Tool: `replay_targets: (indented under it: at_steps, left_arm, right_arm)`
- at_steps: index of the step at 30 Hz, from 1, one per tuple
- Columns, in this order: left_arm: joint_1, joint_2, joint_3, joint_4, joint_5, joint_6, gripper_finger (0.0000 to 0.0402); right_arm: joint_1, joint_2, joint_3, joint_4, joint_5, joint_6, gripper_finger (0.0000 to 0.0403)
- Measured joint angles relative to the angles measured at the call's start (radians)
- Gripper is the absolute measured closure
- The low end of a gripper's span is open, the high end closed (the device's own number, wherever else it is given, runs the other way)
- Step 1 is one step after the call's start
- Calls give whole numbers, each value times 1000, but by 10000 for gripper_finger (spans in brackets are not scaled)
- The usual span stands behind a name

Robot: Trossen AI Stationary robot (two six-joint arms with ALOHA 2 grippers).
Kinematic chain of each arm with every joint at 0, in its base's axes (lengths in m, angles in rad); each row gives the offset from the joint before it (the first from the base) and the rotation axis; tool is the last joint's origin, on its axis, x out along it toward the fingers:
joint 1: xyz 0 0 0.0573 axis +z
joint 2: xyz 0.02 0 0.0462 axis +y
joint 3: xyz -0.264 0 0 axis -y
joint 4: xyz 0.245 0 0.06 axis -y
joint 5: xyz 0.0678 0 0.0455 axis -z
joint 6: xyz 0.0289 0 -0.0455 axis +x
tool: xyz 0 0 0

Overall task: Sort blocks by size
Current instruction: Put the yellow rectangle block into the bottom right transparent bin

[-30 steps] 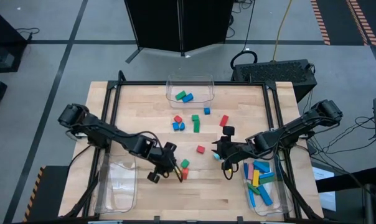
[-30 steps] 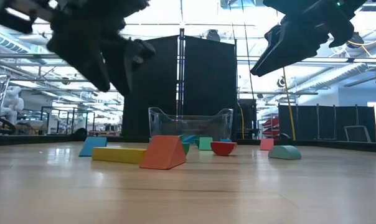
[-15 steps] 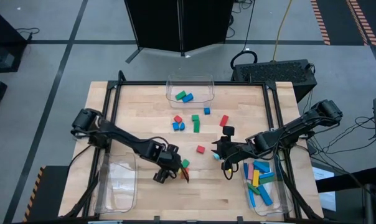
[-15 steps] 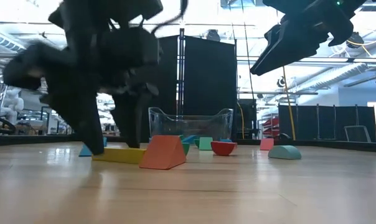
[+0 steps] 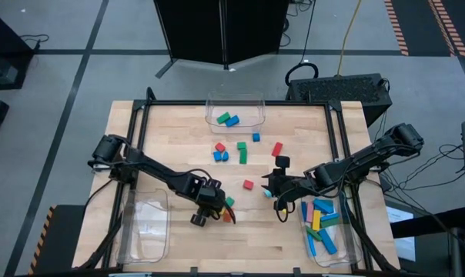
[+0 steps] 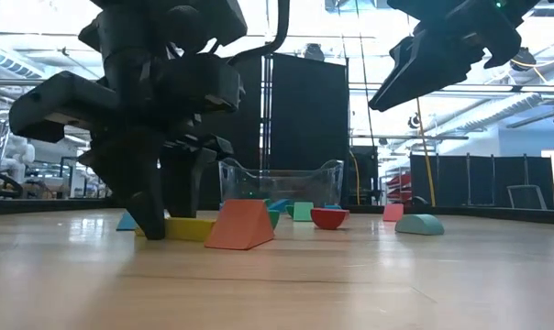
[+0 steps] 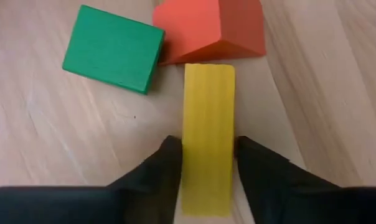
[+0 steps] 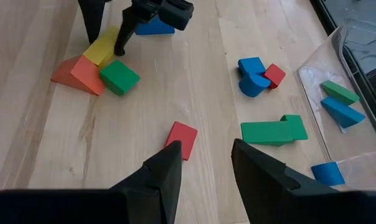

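A yellow bar lies flat on the table beside an orange wedge and a green block. My left gripper is down at the table near the front centre, closing on the bar, which also shows in the low view. My right gripper is open and empty, held above the table at the front right, just short of a small red block. Other blue, green and red blocks lie scattered mid-table. My left gripper has the yellow bar's two long sides between its two fingers, toward the end away from the orange wedge. The fingers point down from above and lie across the bar. The bar lies flat on the table.
A clear bin at the far edge holds green and blue blocks. A clear bin at the front right holds several long bars. A clear bin stands at the front left. Black frame rails run along the table's sides.
My left gripper has swung a little toward the table's right and come down to the table top over the yellow bar. Its fingers are now at the bar's sides. The bar has stayed in place.
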Motion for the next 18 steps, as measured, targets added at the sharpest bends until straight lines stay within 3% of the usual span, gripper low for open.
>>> replay_targets:
  at_steps: [4,9,15,18]
  left_arm:
    - [1,4,24,-27,-13,-2,281]
    - [12,-10,42,-68,-36,-27,287]
    - [57,-98,47,-76,-16,-29,288]
    - [93,-147,48,-28,18,-28,288]
  right_arm:
    - [0,0,0,4,-1,0,266]
    - [0,6,0,43,-10,-11,266]
    - [0,91,0,190,-133,-122,263]
    - [0,163,0,253,-131,-229,257]
